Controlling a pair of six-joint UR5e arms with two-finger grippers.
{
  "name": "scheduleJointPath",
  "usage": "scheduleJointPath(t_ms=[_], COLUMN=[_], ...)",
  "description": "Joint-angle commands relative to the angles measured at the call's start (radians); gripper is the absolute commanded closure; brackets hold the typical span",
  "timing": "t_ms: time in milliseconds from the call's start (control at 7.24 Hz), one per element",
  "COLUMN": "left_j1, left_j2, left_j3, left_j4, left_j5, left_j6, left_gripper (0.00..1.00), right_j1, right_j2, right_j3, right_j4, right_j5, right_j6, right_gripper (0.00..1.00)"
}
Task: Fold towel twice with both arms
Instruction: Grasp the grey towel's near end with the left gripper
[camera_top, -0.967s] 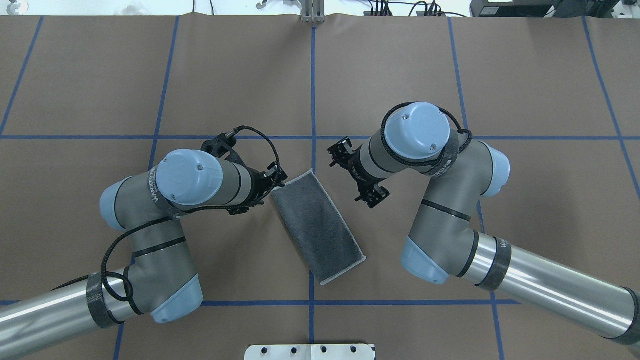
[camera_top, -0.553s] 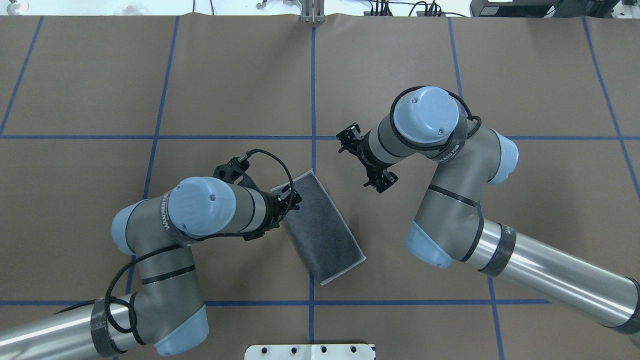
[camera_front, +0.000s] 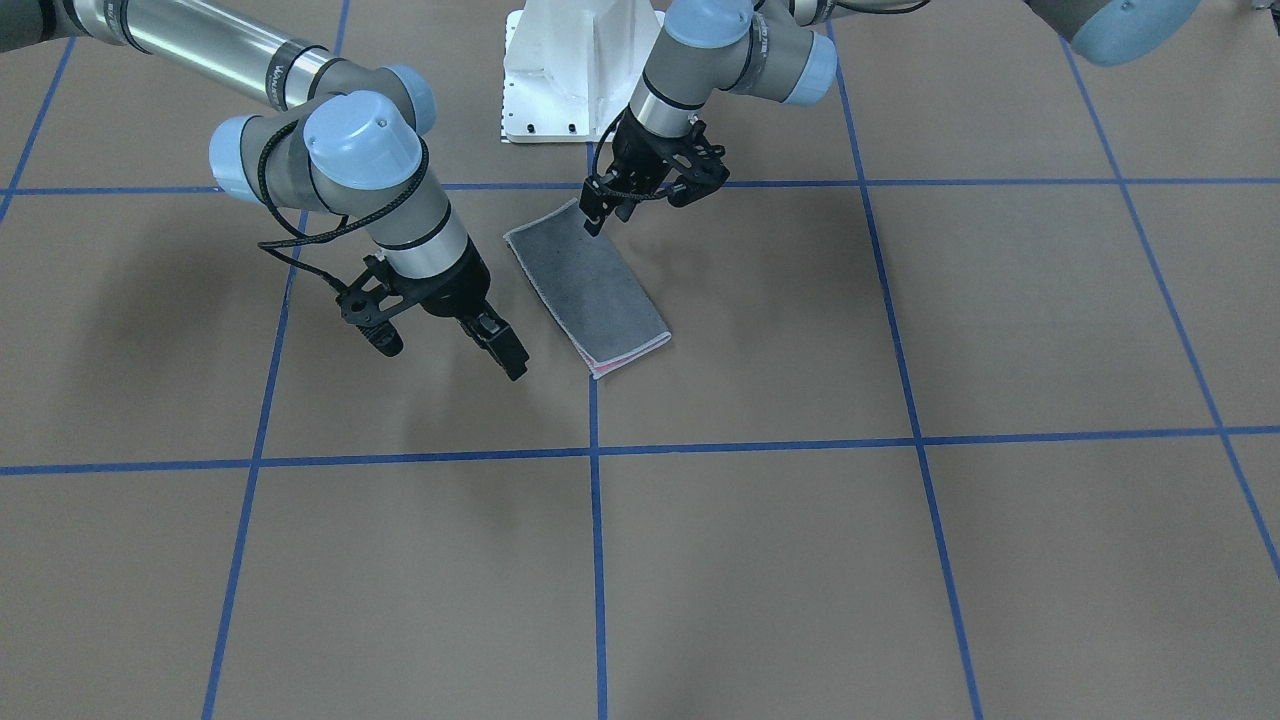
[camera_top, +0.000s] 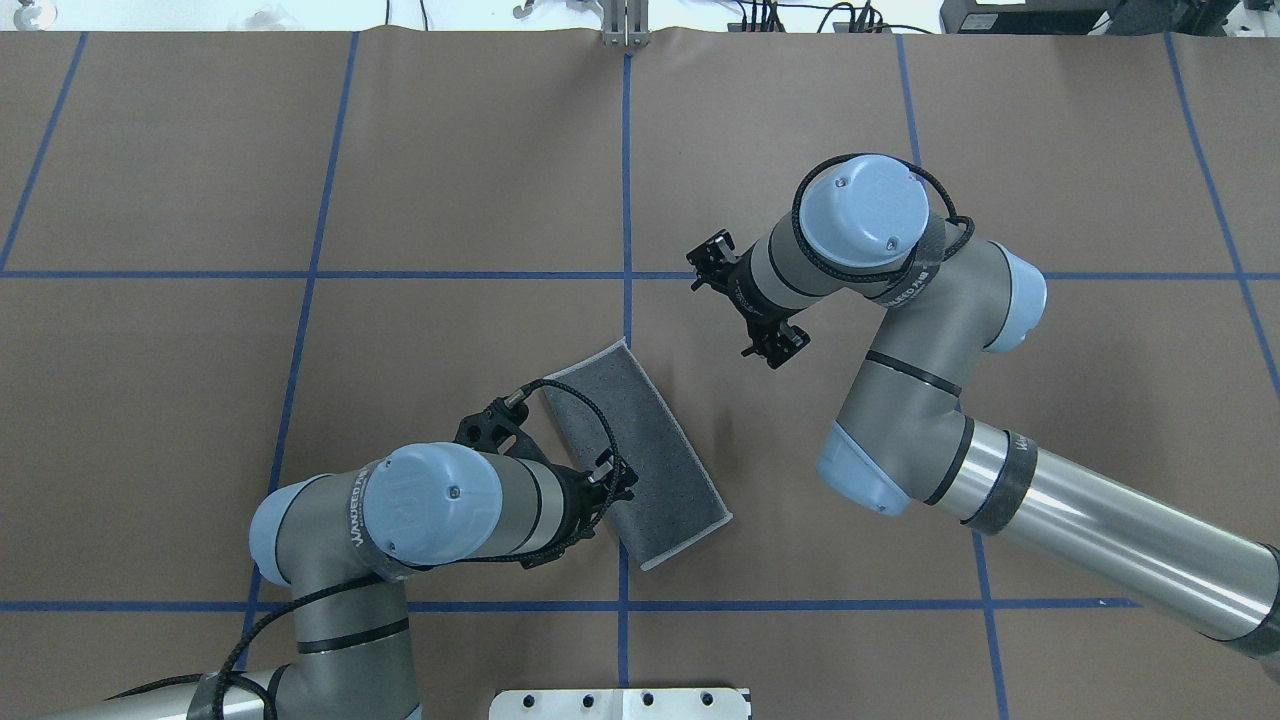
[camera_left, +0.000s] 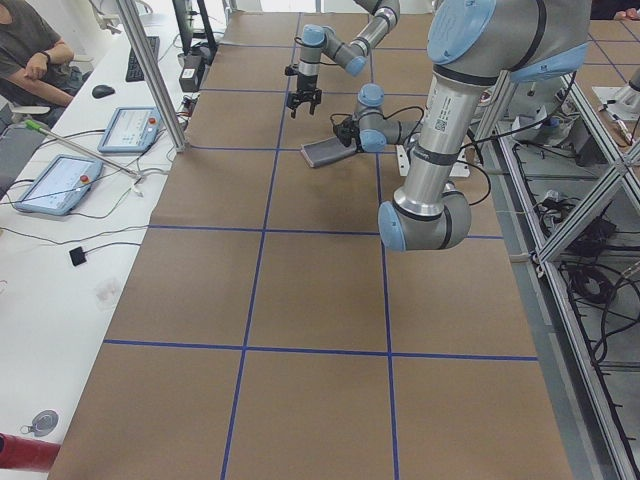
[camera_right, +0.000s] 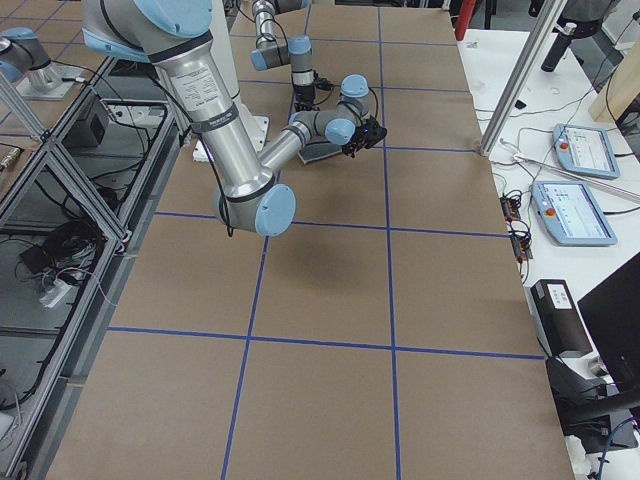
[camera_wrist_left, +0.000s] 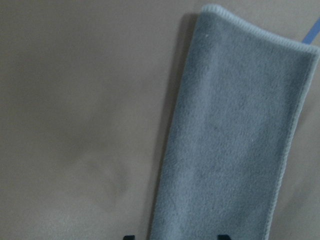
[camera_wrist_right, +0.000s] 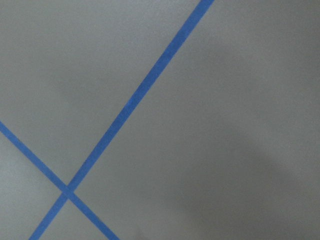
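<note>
**One fold in, both sets of fingers open**

The left fingers are spread apart and grip nothing. In the wrist view their tips show well apart at the towel's near end, a stance that looks meant for pinching that short edge. The right fingers are likewise wide open and empty. They hang above the bare surface near the towel's far end, clear of the cloth.

The towel lies flat as a long strip, grey side up, slanted across the centre tape line. A sliver of pink peeks out at its far end, so the first fold appears done. The left arm bends low over the near end, and the right arm stands off to the side. The second fold, probably end to end, is not yet begun.
</note>
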Motion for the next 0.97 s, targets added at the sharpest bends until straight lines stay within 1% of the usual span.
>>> scheduleJointPath(t_ms=[0, 276, 414, 553, 691, 829], left_j1=[0.011, 0.011, 0.011, 0.011, 0.011, 0.011], left_j2=[-0.004, 0.002, 0.003, 0.002, 0.0, -0.001], left_j3=[-0.007, 0.0, 0.011, 0.037, 0.068, 0.068], left_j4=[-0.019, -0.045, -0.069, -0.127, -0.155, -0.169], left_j5=[-0.009, -0.01, -0.021, -0.024, -0.024, -0.024], left_j6=[-0.023, -0.023, -0.06, -0.095, -0.103, -0.13], left_gripper=[0.4, 0.41, 0.41, 0.41, 0.41, 0.41], right_j1=[0.002, 0.003, 0.003, 0.009, 0.021, 0.021], right_j2=[0.001, 0.001, 0.0, -0.002, -0.005, -0.007], right_j3=[-0.003, -0.003, -0.005, -0.005, -0.005, -0.005], right_j4=[0.002, 0.0, 0.0, 0.0, -0.001, -0.002], right_j5=[0.001, 0.001, 0.001, 0.004, 0.013, 0.015], right_j6=[0.003, 0.003, 0.004, 0.004, 0.004, 0.004], right_gripper=[0.0, 0.0, 0.0, 0.0, 0.0, 0.0])
